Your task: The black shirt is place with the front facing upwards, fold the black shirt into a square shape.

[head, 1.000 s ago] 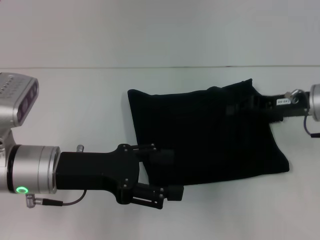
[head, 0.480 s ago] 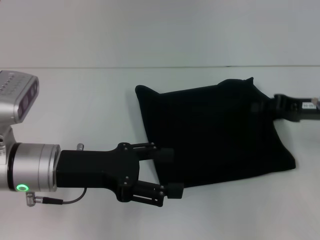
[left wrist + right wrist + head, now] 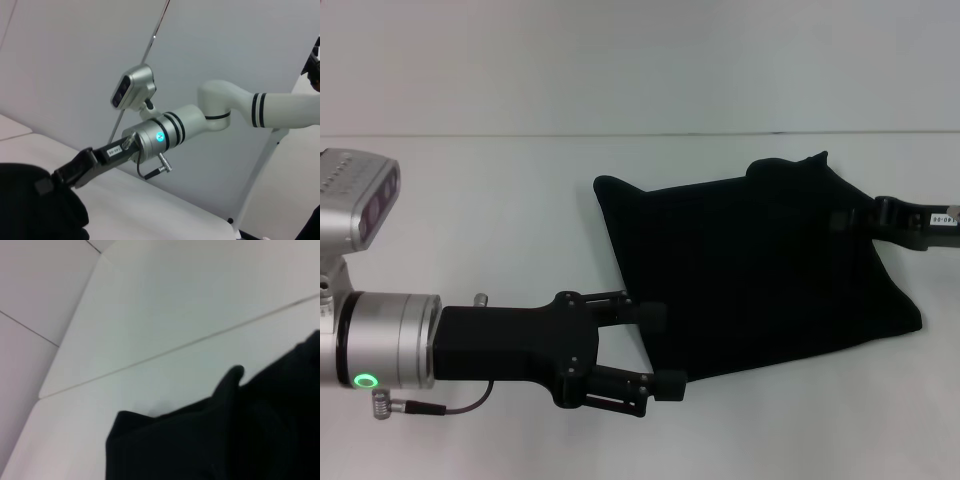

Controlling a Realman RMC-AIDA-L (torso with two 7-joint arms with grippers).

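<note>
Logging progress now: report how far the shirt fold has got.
Done: the shirt is already folded over into a compact dark panel on the table, no lettering showing. In hand: the right gripper is at its right edge, apparently gripping it; the left gripper sits open at the lower left edge. Left: the outline is skewed, so squaring the edges remains.

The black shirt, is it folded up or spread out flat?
Folded. The black shirt lies as one compact bundle on the white table; no sleeves or letters show.
</note>
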